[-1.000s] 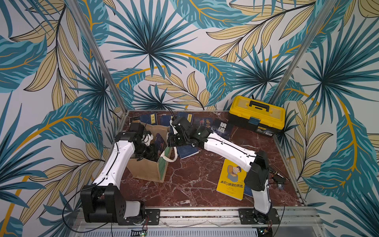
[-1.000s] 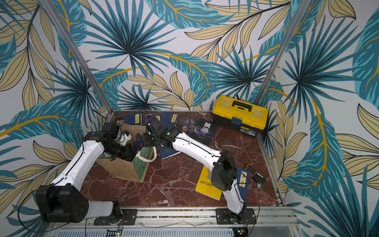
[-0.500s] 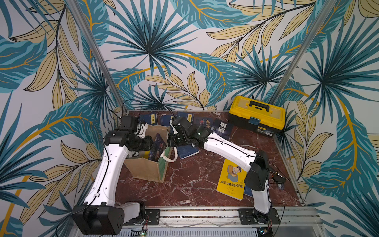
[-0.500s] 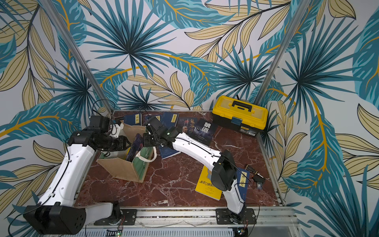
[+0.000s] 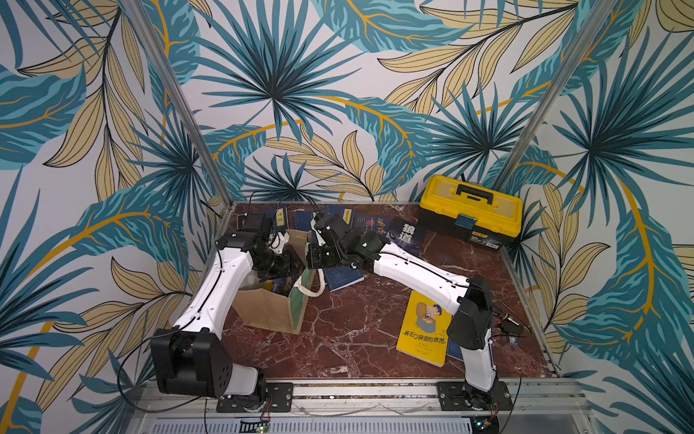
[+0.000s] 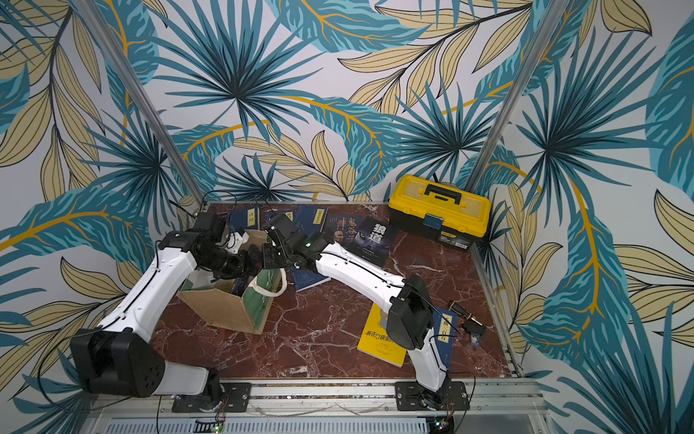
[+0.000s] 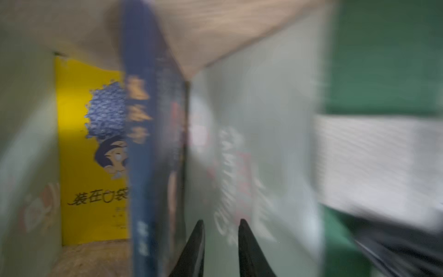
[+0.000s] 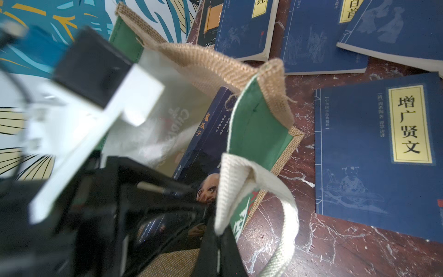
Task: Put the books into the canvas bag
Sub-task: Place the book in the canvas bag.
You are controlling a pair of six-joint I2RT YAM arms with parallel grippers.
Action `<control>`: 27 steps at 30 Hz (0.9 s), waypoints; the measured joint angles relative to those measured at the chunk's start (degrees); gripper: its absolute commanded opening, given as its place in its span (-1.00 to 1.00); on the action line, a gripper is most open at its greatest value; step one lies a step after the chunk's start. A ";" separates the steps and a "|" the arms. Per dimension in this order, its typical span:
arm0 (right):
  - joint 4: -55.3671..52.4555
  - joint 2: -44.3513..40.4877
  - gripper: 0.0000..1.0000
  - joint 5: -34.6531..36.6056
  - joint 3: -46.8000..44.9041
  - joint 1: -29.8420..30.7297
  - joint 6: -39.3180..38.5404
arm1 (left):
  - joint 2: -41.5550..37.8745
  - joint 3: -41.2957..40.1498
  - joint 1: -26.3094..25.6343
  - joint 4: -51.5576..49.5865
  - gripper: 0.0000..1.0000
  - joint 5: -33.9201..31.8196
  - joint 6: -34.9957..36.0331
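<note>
The canvas bag (image 5: 263, 312) (image 6: 225, 312) stands open at the table's left. My right gripper (image 8: 217, 230) (image 5: 310, 261) is shut on its white handle (image 8: 239, 172) at the green side panel's rim. My left gripper (image 7: 220, 220) (image 5: 289, 263) reaches inside the bag, open, with only the whitish lining (image 7: 263, 120) between its fingers. A navy book (image 7: 148, 167) and a yellow book (image 7: 91, 156) stand in the bag beside it. On the table lie a yellow book (image 5: 424, 330), a navy book (image 5: 343, 276) (image 8: 374, 148) and dark books (image 5: 407, 233) at the back.
A yellow-and-black toolbox (image 5: 471, 210) stands at the back right corner. A small black tool (image 5: 507, 327) lies by the right edge. Patterned walls close in the table on three sides. The left arm's wrist (image 8: 96, 72) fills the bag's mouth.
The left arm has shifted, and its gripper has moved sideways and slightly up in the bag's mouth. The right arm and the bag have kept still.
</note>
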 measured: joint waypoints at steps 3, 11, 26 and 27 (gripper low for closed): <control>0.15 0.00 -1.00 -0.04 0.00 0.00 0.00 | 3.61 -2.27 2.45 1.40 -0.13 -4.44 -0.50; 0.44 0.00 -1.00 -0.48 -0.02 0.00 -0.02 | 5.73 -5.35 3.67 3.28 -0.01 -12.31 -1.09; 0.90 -0.07 -0.21 -0.96 0.11 -0.07 -1.25 | -7.93 -2.19 3.72 2.47 0.00 -7.58 -0.94; 0.68 -0.20 -0.18 -0.81 0.11 -0.07 -1.49 | -9.16 -1.53 3.72 2.54 0.00 -6.97 -1.03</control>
